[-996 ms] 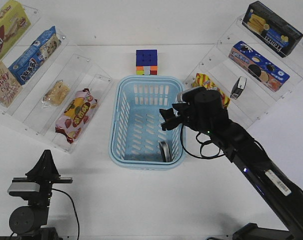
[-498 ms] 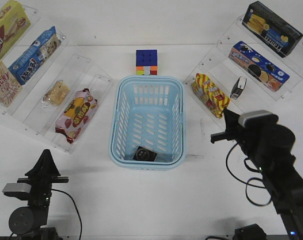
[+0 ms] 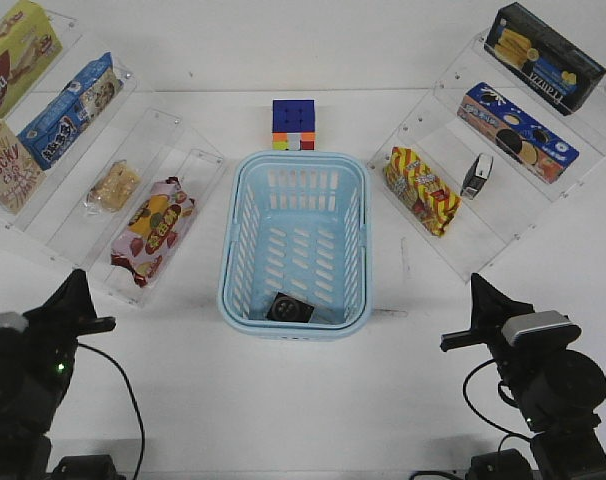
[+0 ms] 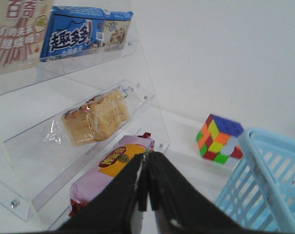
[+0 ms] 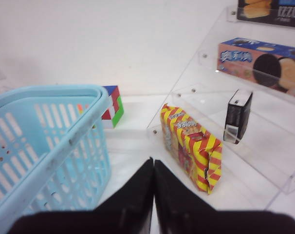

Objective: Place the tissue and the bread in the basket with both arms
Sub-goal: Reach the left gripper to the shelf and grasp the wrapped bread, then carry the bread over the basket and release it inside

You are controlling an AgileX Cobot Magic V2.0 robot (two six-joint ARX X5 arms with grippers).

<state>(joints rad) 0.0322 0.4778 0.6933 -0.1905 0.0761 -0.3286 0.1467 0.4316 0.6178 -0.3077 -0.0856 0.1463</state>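
Note:
The light-blue basket (image 3: 226,270) stands mid-table. One black tissue pack (image 3: 292,308) lies flat inside it at the near end. A second tissue pack (image 3: 477,175) stands on the right shelf and also shows in the right wrist view (image 5: 238,115). The wrapped bread (image 3: 113,186) lies on the left shelf and shows in the left wrist view (image 4: 96,117). My left gripper (image 3: 75,290) is shut and empty at the front left, its tips (image 4: 147,161) pointing towards the left shelf. My right gripper (image 3: 478,290) is shut and empty at the front right, beside the basket (image 5: 153,163).
A Rubik's cube (image 3: 293,124) sits behind the basket. A pink snack bag (image 3: 153,228) lies below the bread. A red-and-yellow bag (image 3: 420,190) lies on the right shelf's lowest step. Boxes and a blue cookie bag (image 3: 71,110) fill the upper clear shelves.
My right arm has pulled back from over the basket to the front right. The tissue pack it left now lies flat in the basket. My left arm has shifted left.

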